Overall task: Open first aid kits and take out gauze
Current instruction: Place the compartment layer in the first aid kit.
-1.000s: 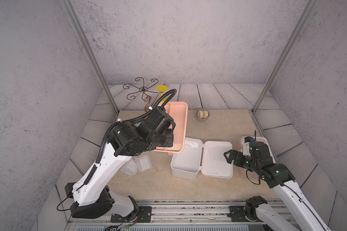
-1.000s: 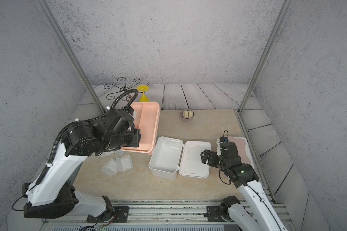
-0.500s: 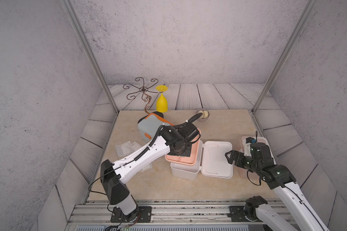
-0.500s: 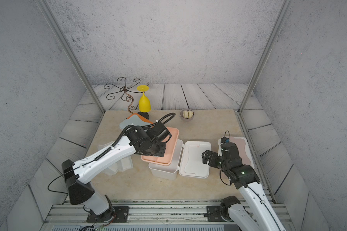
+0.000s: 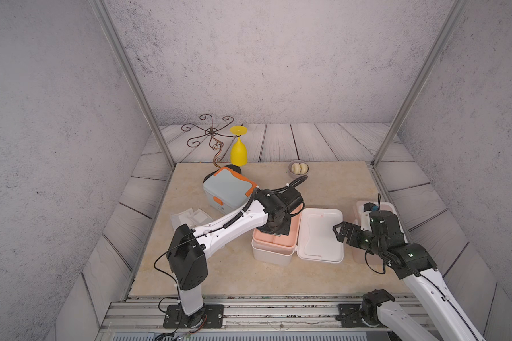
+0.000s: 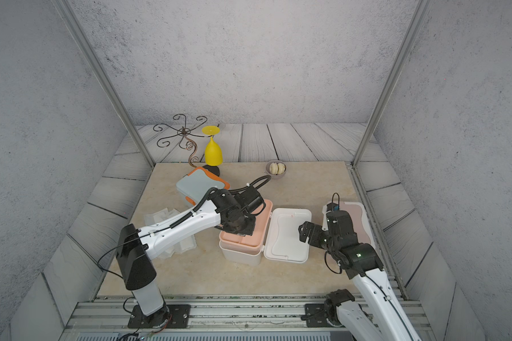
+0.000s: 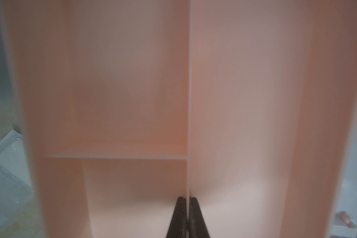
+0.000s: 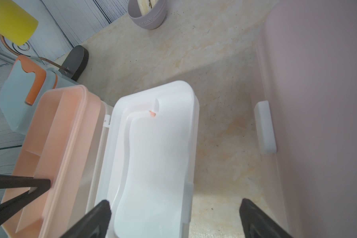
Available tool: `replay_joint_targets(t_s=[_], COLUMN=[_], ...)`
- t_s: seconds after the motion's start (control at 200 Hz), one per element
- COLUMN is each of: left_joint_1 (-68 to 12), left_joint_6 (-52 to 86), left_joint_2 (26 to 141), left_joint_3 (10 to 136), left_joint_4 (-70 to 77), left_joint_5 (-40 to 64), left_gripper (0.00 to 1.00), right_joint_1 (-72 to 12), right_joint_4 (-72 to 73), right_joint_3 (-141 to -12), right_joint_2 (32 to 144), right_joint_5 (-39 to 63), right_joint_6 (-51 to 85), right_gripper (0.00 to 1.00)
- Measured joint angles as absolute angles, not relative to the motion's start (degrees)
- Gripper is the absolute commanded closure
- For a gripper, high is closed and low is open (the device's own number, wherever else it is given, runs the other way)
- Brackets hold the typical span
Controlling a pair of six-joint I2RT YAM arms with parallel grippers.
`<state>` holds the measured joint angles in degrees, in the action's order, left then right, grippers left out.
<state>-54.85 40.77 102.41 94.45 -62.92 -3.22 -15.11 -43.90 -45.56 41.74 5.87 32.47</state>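
The gauze (image 5: 189, 217) lies on the table (image 5: 337, 183) as a loose pile of white packets beside the left arm, well apart from the boxes, so that spot looks like the place where it gets dropped. The white first aid kit (image 5: 271, 255) stands open mid-table, its lid (image 5: 319, 233) folded flat beside it on the hinge. A peach tray (image 6: 249, 236) sits in its mouth. The left end effector (image 7: 187, 198) is clenched on the tray's thin divider wall, one finger on each side, probably because that wall is the handiest grip on a tray that covers the compartment below (whether the tray is fully seated or slightly raised I cannot tell). The right end effector (image 8: 175, 206) hangs released, jaws wide, over the lid's outer edge. It is between that edge and the pink kit (image 6: 361, 218), likely placed to steady the lid or reach that kit's latch. The pink kit and the grey-blue kit (image 5: 228, 187) behind are both closed.
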Motion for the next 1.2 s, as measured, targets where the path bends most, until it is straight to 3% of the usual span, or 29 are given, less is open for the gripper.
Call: replay_joint_targets(t_s=[1.201], left_joint_1=[-56.03], left_joint_6=[43.81], left_joint_2=[102.41], left_joint_3=[87.07], left_joint_4=[-59.51], left_joint_5=[-7.03], left_gripper=[1.00], right_joint_1=[-14.17], right_joint_4=[-43.83], right_joint_3=[-44.60], right_joint_2=[41.78], right_joint_5=[7.01], right_joint_6=[32.34], right_gripper=[0.01])
